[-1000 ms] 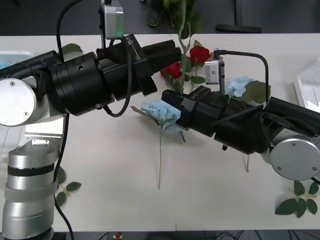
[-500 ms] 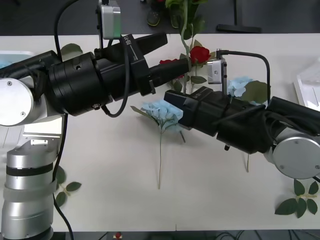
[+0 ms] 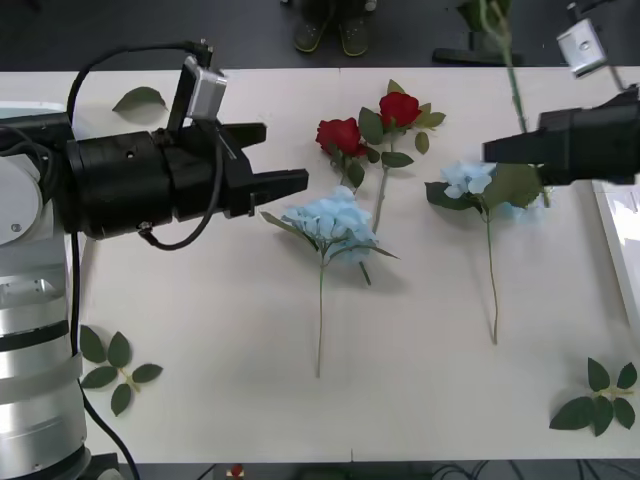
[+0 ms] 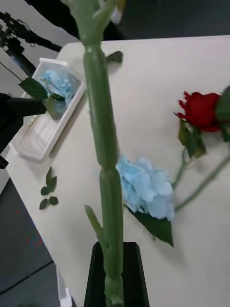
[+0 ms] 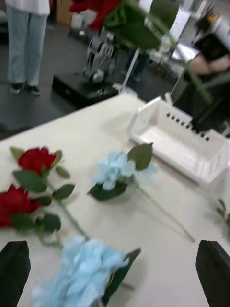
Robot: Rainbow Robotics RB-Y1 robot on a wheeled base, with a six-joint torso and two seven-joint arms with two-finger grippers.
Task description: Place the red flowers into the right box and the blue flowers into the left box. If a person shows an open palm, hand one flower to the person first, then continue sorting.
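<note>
Since one second ago, both of my arms have drawn apart from the table centre, uncovering the flowers beneath, and my right gripper (image 3: 495, 150) has carried a flower stem (image 3: 510, 70) out toward 2 o'clock. My right gripper, seen in the front view at 2 o'clock, is clenched on that green stem (image 4: 108, 192), which rises upright between its black fingers; the right wrist view shows the stem running up the middle of the picture, and the left wrist view shows a red head (image 5: 93, 7) with dark leaves held aloft. My left gripper (image 3: 290, 180) sits at 10 o'clock with its black fingers (image 5: 14, 268) spread and nothing between them, just beside the nearer blue flower (image 3: 330, 220). On the table, two red roses (image 3: 340, 135) lie at 12 o'clock, heads close together. A second blue flower (image 3: 470, 178) lies at 2 o'clock, its stem pointing toward me. One blue head already rests in the left box (image 4: 36, 139), at 9 o'clock. The right box (image 3: 612, 210) shows by its edge at 3 o'clock. Loose leaf sprigs (image 3: 110, 365) lie near the front corners of the table (image 3: 250, 330).
</note>
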